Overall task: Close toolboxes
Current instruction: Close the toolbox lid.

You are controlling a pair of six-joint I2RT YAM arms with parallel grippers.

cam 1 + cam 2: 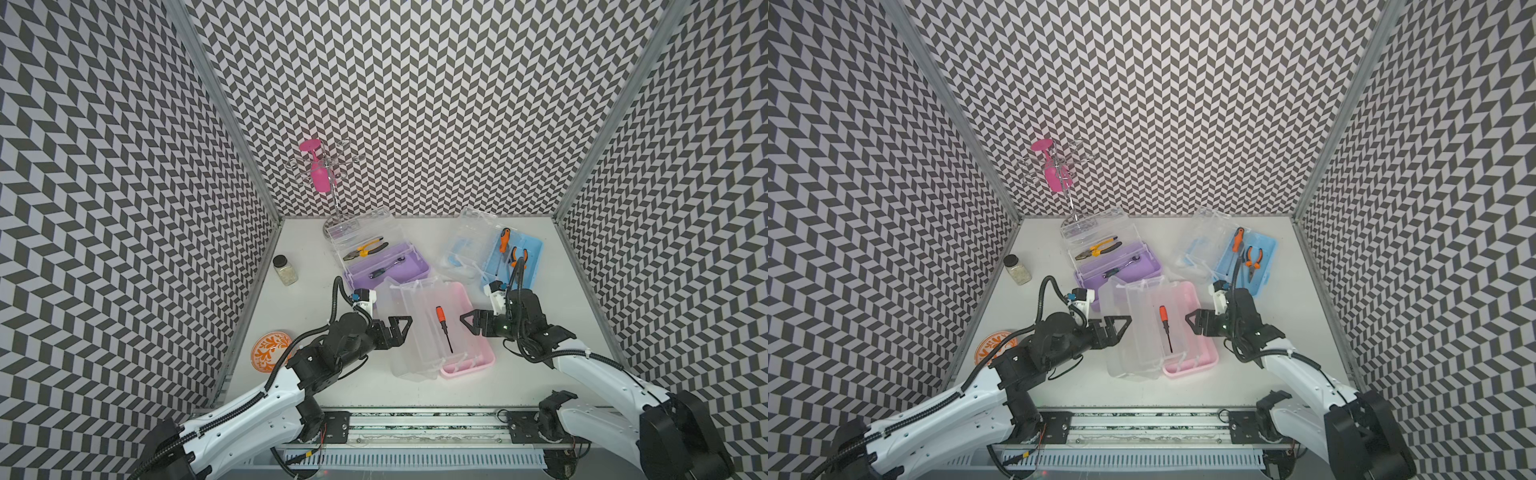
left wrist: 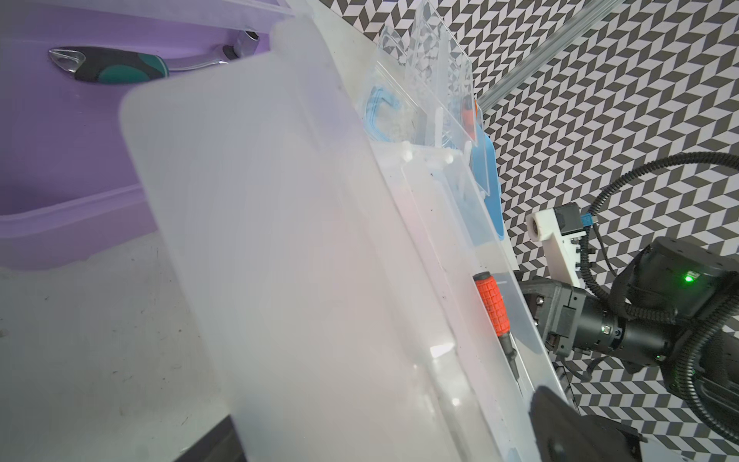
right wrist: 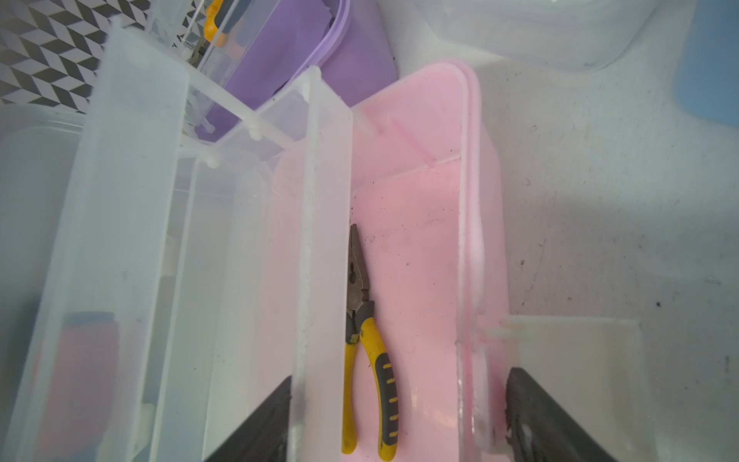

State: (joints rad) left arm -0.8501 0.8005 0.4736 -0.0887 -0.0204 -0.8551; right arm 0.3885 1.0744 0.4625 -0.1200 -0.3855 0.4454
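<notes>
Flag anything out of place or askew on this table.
The pink plastic toolbox lies skewed, its clear lid flopped open and crowding the purple plastic toolbox. The blue plastic toolbox also sits askew, lid open. Nothing looks spilled.

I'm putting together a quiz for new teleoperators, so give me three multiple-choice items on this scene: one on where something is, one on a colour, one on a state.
1. Where does the black-capped jar stand?
A. Inside a toolbox.
B. At the front edge.
C. On the table, left of the purple toolbox.

2. What colour is the handle of the screwdriver lying in the pink toolbox?
A. Green.
B. Orange.
C. Yellow.

3. How do the three toolboxes stand?
A. All open.
B. Only the pink one open.
C. All shut.

Key: 1 C, it stands alone near the left wall; 2 B, the handle is orange in both top views; 3 A, the pink, the purple and the blue toolbox all show their tools.
</notes>
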